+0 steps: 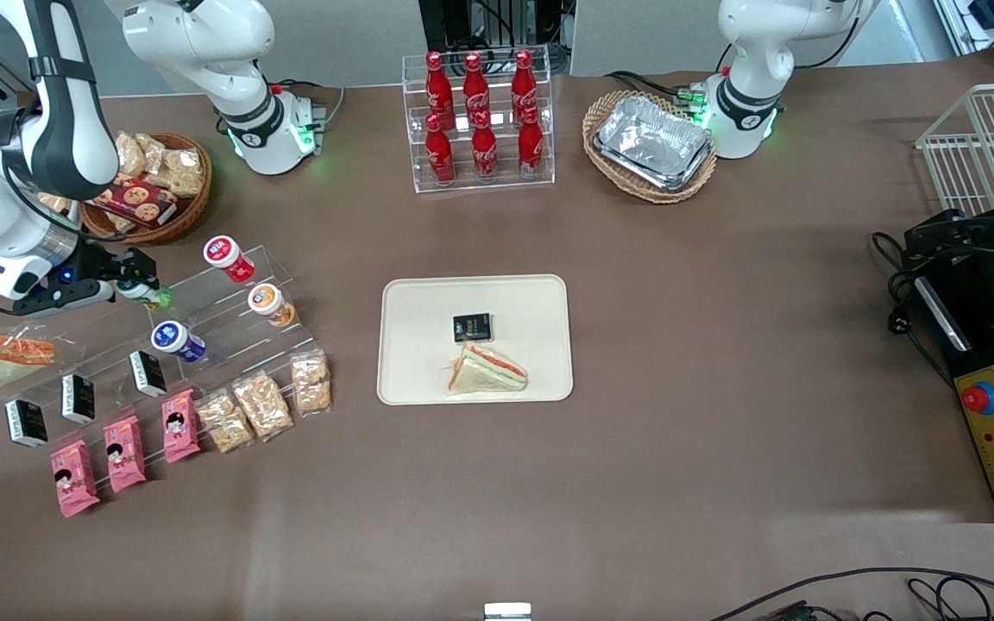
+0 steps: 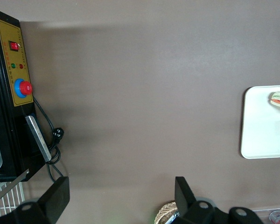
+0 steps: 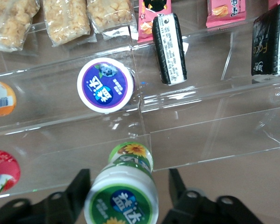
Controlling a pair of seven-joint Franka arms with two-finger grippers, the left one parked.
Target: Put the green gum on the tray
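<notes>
The green gum [image 3: 123, 191] is seen lid-first from the wrist camera, its long axis running at a slant to the line of sight, with the white printed lid nearest the lens and the green body receding toward the clear plastic display steps [image 3: 186, 116]. It sits between the two dark fingers [image 3: 77, 193] of the gripper [image 3: 126, 189], one at roughly nine o'clock of the lid and the other at three o'clock; a sliver of gap can be made out on each side, so the fingers are judged to be spread about the bottle rather than pressed onto it, though contact lower down cannot be ruled out. In the front view the gum [image 1: 145, 294] is found at the top step of the display, toward the working arm's end of the desk [image 1: 721, 431], with the gripper [image 1: 128, 278] right at it. The blue-bodied bottle [image 3: 105, 85] stands one step down, near but apart, at about twelve o'clock from the gum in the wrist picture; an orange-lidded bottle [image 3: 0, 99] and a red one [image 3: 2, 175] lie off at about ten and nine o'clock. The tray [image 1: 411, 297] is well apart, at about three o'clock from the gum in the front view, and is partly taken by a sandwich [image 1: 487, 370] and a small black packet [image 1: 472, 328]; bare tray is left along its rim for a set-down.
</notes>
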